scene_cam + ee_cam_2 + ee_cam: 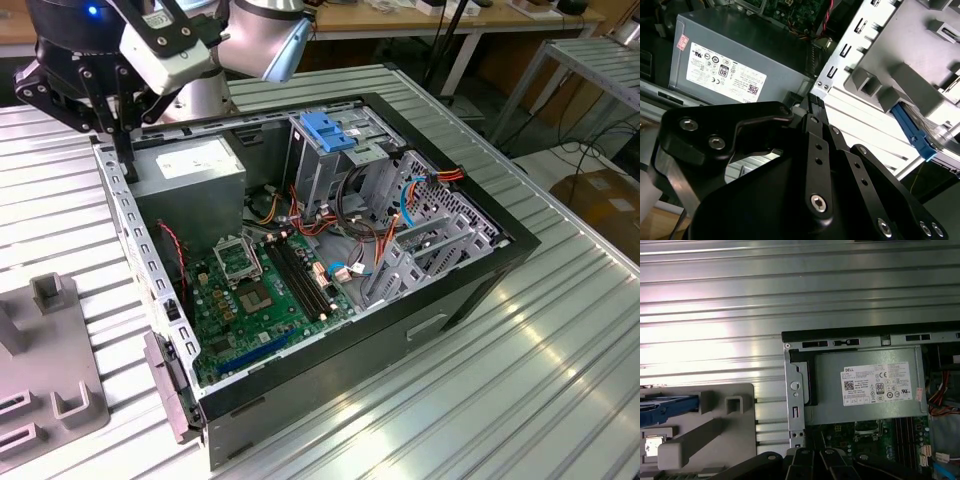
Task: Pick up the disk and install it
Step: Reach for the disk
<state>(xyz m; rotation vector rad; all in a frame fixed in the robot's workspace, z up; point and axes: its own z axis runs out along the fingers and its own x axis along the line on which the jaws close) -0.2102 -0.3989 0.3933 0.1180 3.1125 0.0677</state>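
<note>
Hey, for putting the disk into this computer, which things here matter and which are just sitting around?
Job: disk in the grey holder; gripper; open computer case; drive cage.
Just there: power supply; motherboard; metal table.

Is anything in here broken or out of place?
Nothing looks damaged or spilled. The computer case lies open on its side, cables looping loosely inside. The disk sits in its grey holder beside the case.
</note>
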